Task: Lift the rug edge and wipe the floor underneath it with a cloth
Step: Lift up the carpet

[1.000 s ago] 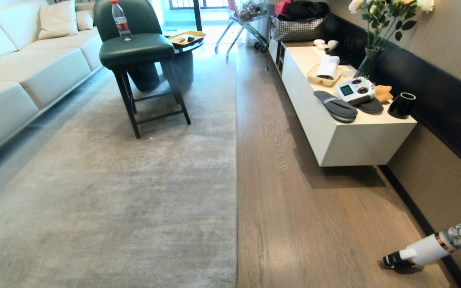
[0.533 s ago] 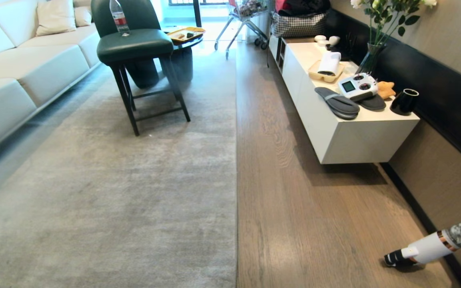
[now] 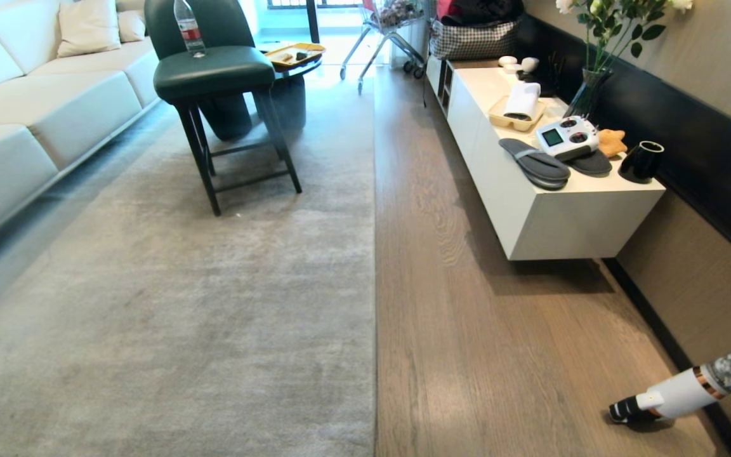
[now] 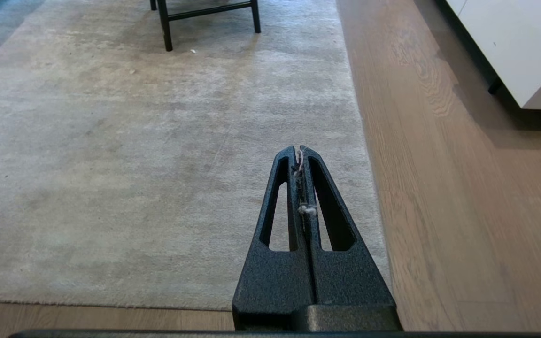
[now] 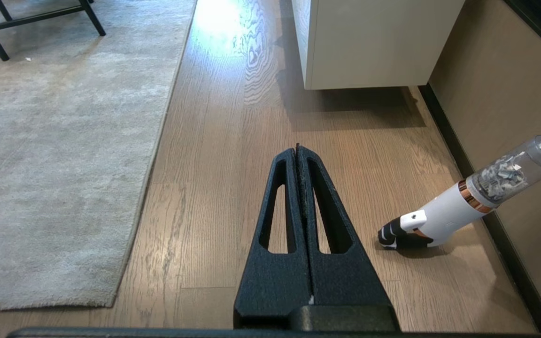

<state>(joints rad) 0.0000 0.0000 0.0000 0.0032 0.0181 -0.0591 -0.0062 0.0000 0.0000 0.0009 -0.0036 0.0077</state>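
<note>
While both tools hang closed, rug edge lies flat nearby.

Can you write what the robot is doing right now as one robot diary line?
left claw: shut, empty, over rug edge | right claw: shut, empty, over floor | cloth: not in view

Pale grey rug meets brown wood-grain floor.

The rug is mottled with lighter and darker patches; the planks carry dark grain lines. A dark green chair stands on black legs beside a cream sofa. The cabinet is white, holding grey slippers and a black cup. A white vacuum wears a copper band. Both grippers are black.
</note>
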